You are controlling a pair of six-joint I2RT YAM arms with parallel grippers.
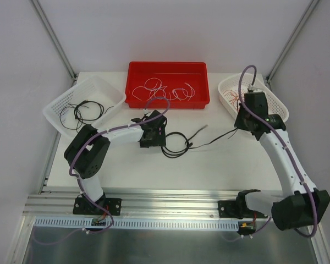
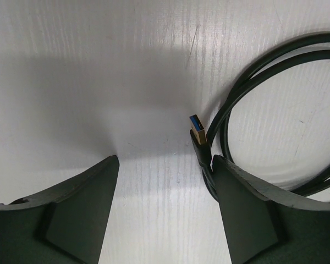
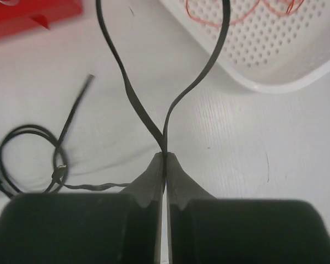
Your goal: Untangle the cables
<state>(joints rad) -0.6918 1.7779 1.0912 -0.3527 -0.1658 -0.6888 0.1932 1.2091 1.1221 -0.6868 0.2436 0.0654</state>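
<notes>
White bench [image 1: 154, 170] carries the black cable [image 1: 176, 144], coiled at centre. Right end effector [image 3: 165, 157] is clamped on a fold of it, probably to draw it taut; left end effector [image 2: 164, 165] stands spread beside the USB plug [image 2: 197, 129], apparently ready to pin the coil

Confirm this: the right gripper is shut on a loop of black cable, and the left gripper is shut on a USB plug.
Wrong on the left gripper: the left wrist view shows it open, fingers well apart, with the USB plug lying loose near one fingertip, not clamped. The rest holds: the right gripper is shut on a loop of black cable.
</notes>
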